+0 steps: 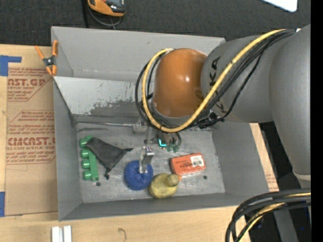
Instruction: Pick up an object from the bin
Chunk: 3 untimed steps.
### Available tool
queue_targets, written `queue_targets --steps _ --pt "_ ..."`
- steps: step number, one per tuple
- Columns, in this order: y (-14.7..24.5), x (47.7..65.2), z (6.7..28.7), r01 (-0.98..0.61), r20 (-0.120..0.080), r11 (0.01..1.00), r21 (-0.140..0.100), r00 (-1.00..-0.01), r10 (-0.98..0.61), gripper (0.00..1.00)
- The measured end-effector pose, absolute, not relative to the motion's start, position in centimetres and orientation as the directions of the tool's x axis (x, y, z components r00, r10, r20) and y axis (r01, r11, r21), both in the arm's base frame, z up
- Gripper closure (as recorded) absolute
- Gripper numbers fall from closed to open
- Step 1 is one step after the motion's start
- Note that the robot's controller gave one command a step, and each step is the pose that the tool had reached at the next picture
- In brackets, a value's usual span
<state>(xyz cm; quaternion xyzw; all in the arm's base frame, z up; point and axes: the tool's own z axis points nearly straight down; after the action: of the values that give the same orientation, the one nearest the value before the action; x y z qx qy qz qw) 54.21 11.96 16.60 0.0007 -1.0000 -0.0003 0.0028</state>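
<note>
My gripper (147,160) hangs below the arm's wrist in the middle of the bin floor, its metal tip right over the upper edge of a blue round thing (134,178). A yellow-olive lumpy thing (163,185) lies against the blue one on its right, near the front wall. An orange flat box with a white label (187,165) rests just right of the gripper.
A dark grey wedge-shaped thing (107,153) lies left of the gripper, and a green ribbed piece (88,159) lies beside it near the left wall. The arm's orange cover and cables hang over the back half of the bin.
</note>
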Motion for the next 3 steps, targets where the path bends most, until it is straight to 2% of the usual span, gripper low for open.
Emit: queue_targets --steps 1,2,3 --pt "11.9 54.4 16.9 -0.001 -0.001 1.0 0.001 -1.0 -0.001 0.0" --pt "11.6 52.5 10.0 -0.072 -0.005 0.997 0.001 -0.997 -0.072 0.0" --pt "11.3 51.9 9.2 -0.067 0.003 0.998 0.001 -0.998 -0.067 0.0"
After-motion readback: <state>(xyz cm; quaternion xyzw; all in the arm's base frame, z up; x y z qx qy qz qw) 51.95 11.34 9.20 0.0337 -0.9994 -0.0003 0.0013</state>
